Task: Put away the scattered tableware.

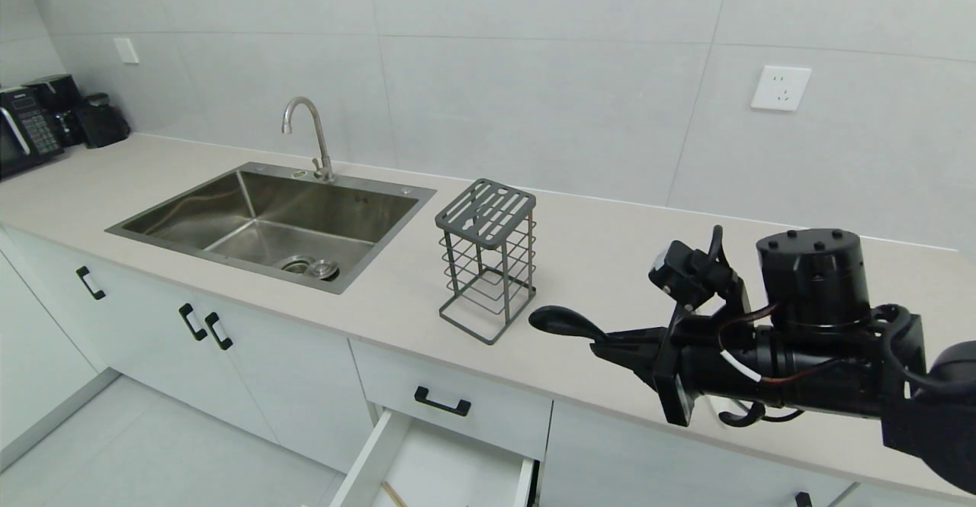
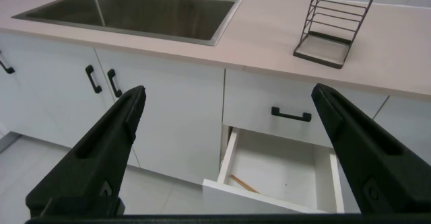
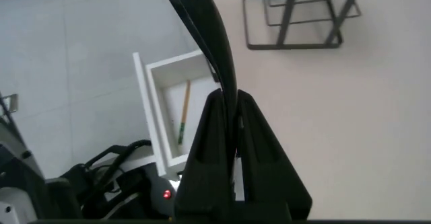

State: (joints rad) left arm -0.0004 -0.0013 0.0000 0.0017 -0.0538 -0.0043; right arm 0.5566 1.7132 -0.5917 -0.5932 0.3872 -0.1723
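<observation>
The counter (image 1: 610,263) runs across the middle of the head view, with the sink (image 1: 252,240) sunk into it left of centre. Below the counter's front edge, at the bottom centre of the frame, the drawer (image 1: 374,457) stands pulled open. The wire rack (image 1: 488,259) stands upright on the counter at the centre, just right of the sink.

Your right gripper (image 1: 621,347) hangs at lower right above the front of the counter. It is clenched on the handle of a black spoon (image 1: 563,320). The spoon's bowl end points toward the rack, near its foot but apart from it.

Your left gripper (image 2: 227,93) is released, jaws wide, grasping nothing. It sits above counter height in front of the cabinets, facing the drawer. One chopstick (image 2: 244,183) lies in the drawer by the wall on the sink side.

You are carrying the spoon to storage. I judge the drawer the likelier place, since the chopstick already lies there, though the rack is nearer.

- Bring the spoon out past the counter edge before you lower it, so the bowl does not catch the lip.
- Turn it to lie along the drawer's length, beside the chopstick.
- Go slowly, because much of the spoon sticks out ahead of the grip and may pivot.
- Let go only when it is close to the drawer floor.
- Keep the right gripper apart from the left one.
</observation>
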